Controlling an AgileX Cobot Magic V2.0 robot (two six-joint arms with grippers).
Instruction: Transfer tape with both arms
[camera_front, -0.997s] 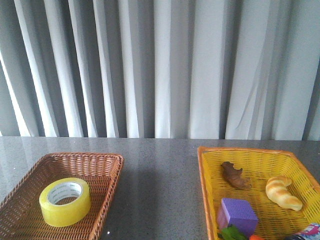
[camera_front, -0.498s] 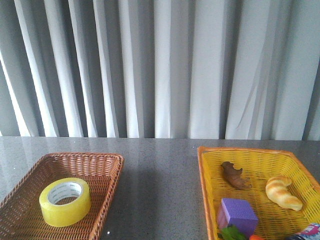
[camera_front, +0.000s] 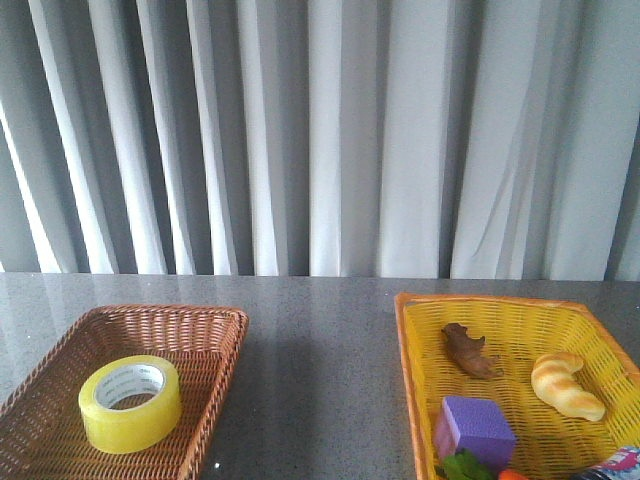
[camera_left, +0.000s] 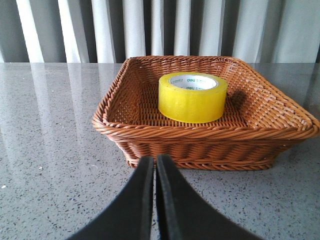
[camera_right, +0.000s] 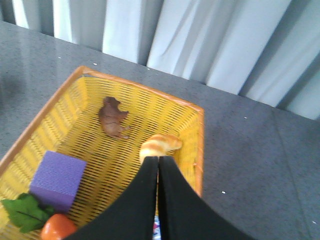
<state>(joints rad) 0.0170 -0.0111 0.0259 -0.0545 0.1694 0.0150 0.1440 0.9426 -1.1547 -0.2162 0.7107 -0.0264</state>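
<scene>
Where you look across the grey tabletop (camera_front: 320, 350), you count two baskets: one brown wicker basket (camera_front: 215, 335) on the left, one yellow basket (camera_front: 412, 340) on the right. One roll of tape (camera_front: 130, 402) lies flat inside the brown basket, its white core printed with small green lettering that seems to begin "deli"; the rest is too small to read. Your yellow basket holds one brown animal figure (camera_front: 468, 351), one croissant toy (camera_front: 565, 385), one purple cube (camera_front: 474, 428), one green leaf (camera_right: 25, 212) and one orange-red piece (camera_right: 59, 228). Left gripper (camera_left: 154, 162): fingers together, short of the brown basket. Right gripper (camera_right: 158, 162): fingers together, above the yellow basket.
</scene>
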